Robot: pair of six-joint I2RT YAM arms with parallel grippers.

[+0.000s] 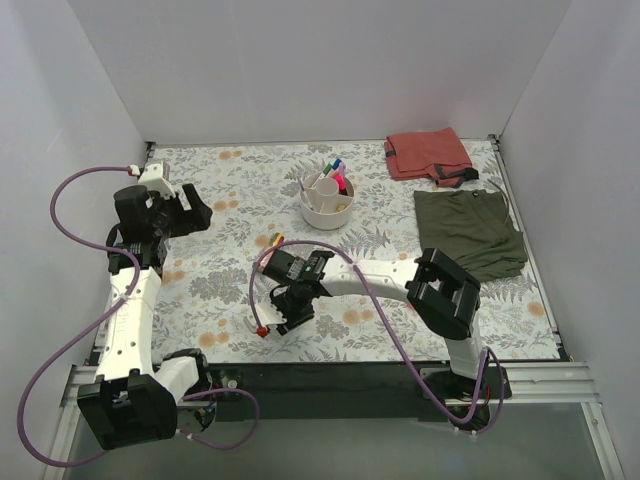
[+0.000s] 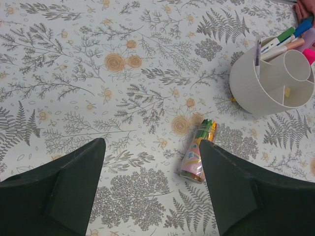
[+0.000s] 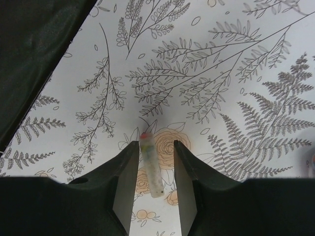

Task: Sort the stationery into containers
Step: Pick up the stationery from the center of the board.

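Directly between the right gripper's [image 3: 156,147] fingers: clear pen [image 3: 151,169], red-tipped, flat on the table [image 3: 236,73], its long axis along the gap. Jaws part-spread, straddling it, not yet pinching. Left gripper [image 2: 151,143] spread wide, well apart.

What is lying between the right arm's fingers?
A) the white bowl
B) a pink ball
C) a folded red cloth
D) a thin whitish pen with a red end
D: in the right wrist view, a thin whitish pen with a red end lies between the two dark fingers.
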